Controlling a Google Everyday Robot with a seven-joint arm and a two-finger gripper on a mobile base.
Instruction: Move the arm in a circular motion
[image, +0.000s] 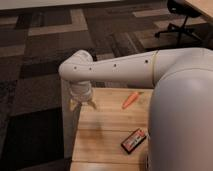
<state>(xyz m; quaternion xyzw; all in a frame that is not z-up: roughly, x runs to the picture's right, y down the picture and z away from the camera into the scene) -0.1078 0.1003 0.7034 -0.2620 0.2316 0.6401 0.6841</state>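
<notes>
- end effector (83, 106): tan fingers (74, 105) apart, nothing between them, pointing down over the far-left corner of the tabletop (105, 134)
- arm (120, 72): cream-white, reaches leftward from the lower right across the tabletop's far edge, elbow bent down at the left
- carrot (130, 100): on the tabletop, right of the end effector, apart from it
- dark packet (134, 140): nearer, well clear
- office chair (182, 17): top right, on the carpet

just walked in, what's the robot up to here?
The arm reaches across a wooden table. Its gripper points down near the table's far left corner as the camera sees it, open and holding nothing. A carrot and a dark snack packet lie on the table, and the gripper touches neither.
</notes>
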